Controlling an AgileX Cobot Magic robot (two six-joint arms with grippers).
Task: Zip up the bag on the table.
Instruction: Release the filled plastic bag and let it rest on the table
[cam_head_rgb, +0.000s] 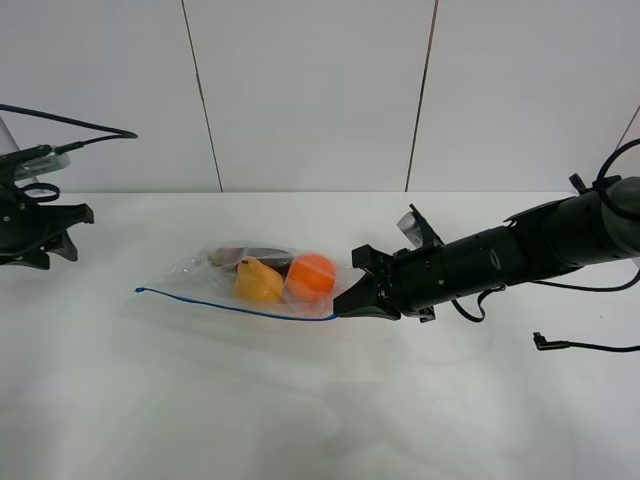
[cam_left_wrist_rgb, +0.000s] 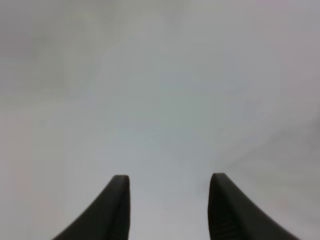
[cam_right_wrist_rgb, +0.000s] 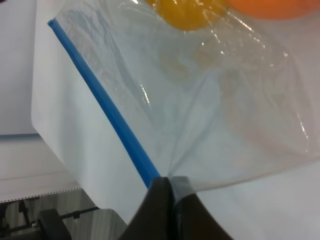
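The clear bag (cam_head_rgb: 255, 280) lies on the white table (cam_head_rgb: 300, 400) near the middle, with a yellow item (cam_head_rgb: 258, 283), an orange item (cam_head_rgb: 311, 275) and a dark item inside. Its blue zip strip (cam_head_rgb: 235, 305) runs along the front edge. My right gripper (cam_head_rgb: 340, 313) is shut on the right end of the strip; the right wrist view shows the fingers (cam_right_wrist_rgb: 167, 192) pinching the blue strip (cam_right_wrist_rgb: 107, 117) at the corner of the bag (cam_right_wrist_rgb: 210, 110). My left gripper (cam_left_wrist_rgb: 169, 187) is open and empty over bare white surface, at the far left of the table (cam_head_rgb: 40, 235).
A loose black cable with a plug (cam_head_rgb: 545, 342) lies on the table at the right, below my right arm (cam_head_rgb: 520, 250). A white panelled wall (cam_head_rgb: 320, 90) stands behind the table.
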